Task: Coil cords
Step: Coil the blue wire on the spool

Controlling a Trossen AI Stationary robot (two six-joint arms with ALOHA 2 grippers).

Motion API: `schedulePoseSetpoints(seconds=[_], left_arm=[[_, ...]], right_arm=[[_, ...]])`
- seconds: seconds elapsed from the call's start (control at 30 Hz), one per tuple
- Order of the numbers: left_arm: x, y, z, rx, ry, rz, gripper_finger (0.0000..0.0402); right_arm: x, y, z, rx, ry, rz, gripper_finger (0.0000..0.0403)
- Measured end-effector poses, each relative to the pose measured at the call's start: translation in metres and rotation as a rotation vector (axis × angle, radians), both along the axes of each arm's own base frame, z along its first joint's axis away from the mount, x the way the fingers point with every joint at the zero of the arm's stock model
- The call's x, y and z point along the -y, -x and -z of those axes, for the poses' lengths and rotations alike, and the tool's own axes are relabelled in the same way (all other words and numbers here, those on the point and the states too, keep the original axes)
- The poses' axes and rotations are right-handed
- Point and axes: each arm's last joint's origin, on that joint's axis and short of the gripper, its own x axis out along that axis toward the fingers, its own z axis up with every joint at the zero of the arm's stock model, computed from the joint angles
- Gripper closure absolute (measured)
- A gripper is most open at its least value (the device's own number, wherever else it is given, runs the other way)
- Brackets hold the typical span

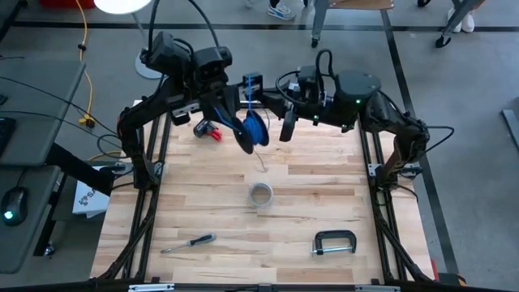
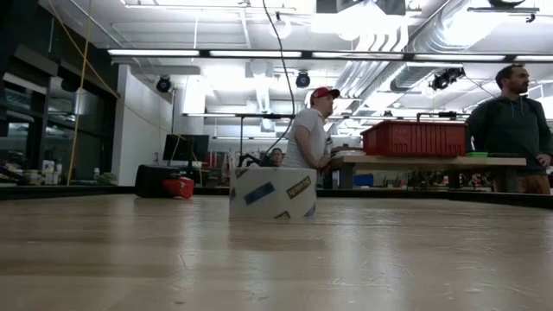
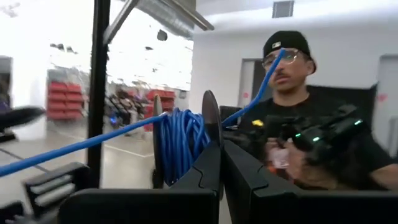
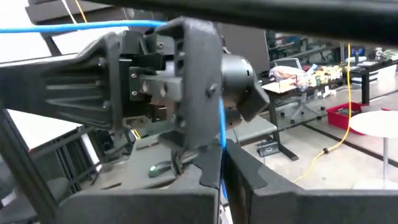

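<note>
Blue cord (image 1: 256, 126): wound in several turns on a dark spool, held in the air above the far half of the bench (image 1: 324, 191), about 12 o'clock from the tape roll (image 1: 260, 195). In the left wrist view the coil sits just ahead of the left claw (image 3: 221, 163), whose fingers are closed on the spool's black flange. One strand runs taut off the coil toward the right arm; another trails off the other way.

Right claw (image 4: 222, 160): closed, with the blue strand pinched between its fingers, close against the left arm's wrist.

Grey cord: a pale strand hangs in the air over the bench at 12 o'clock of the tape roll; too thin to follow further.

Doing the step well, as I judge it: keep the strand lightly taut between the claws, lay each turn beside the last, and let the right claw feed cord without letting it jump the flange.

Writing: the tape roll in the low view carries printed patches, unreadable. No brand legible on the screwdriver (image 1: 188, 242) or C-clamp (image 1: 334, 242).
</note>
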Motion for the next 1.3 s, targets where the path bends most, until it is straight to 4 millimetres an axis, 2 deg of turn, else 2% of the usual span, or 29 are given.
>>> schedulePoseSetpoints(seconds=[0.3,0.8,0.87,1.0,1.13,1.23,1.3], left_arm=[[0.000,0.000,-0.001,0.074,-0.025,-0.034,0.0401],[0.002,0.010,-0.007,0.122,-0.044,-0.033,0.0401],[0.002,0.011,-0.008,0.099,-0.040,-0.019,0.0401],[0.004,0.011,-0.007,0.040,-0.023,0.017,0.0401],[0.005,0.008,-0.006,0.042,-0.004,0.008,0.0401],[0.005,0.006,-0.006,0.069,-0.002,-0.017,0.0401],[0.005,0.006,-0.006,0.075,0.000,-0.024,0.0401]], right_arm=[[-0.007,0.000,-0.007,0.076,0.064,0.029,0.0403],[-0.007,0.013,-0.022,0.118,0.265,0.213,0.0402],[-0.005,0.015,-0.027,0.151,0.287,0.253,0.0402],[0.008,0.033,-0.047,0.268,0.297,0.333,0.0402],[0.015,0.027,-0.043,0.269,0.289,0.301,0.0402],[0.013,0.017,-0.035,0.226,0.307,0.252,0.0402],[0.012,0.018,-0.035,0.231,0.288,0.223,0.0402]])
